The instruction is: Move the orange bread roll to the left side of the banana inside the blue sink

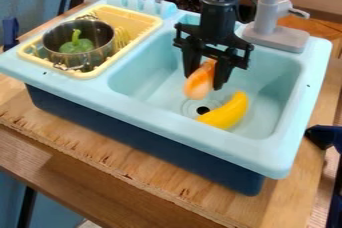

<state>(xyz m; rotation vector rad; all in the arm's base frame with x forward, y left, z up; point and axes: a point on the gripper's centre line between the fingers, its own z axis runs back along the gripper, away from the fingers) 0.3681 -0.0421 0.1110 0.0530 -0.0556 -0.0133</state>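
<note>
Rough-edged plywood supports a pale-blue plastic sink; over its basin, the black two-finger gripper pinches an oblong orange-and-white toy, likely light, smooth, best held mid-body.

**Slanting down over a toy sink**

Looks down from above the front side, towards the faucet at the back. Set oblique to the front wall. Near enough to frame almost the whole sink, with some of the counter in front.
</note>
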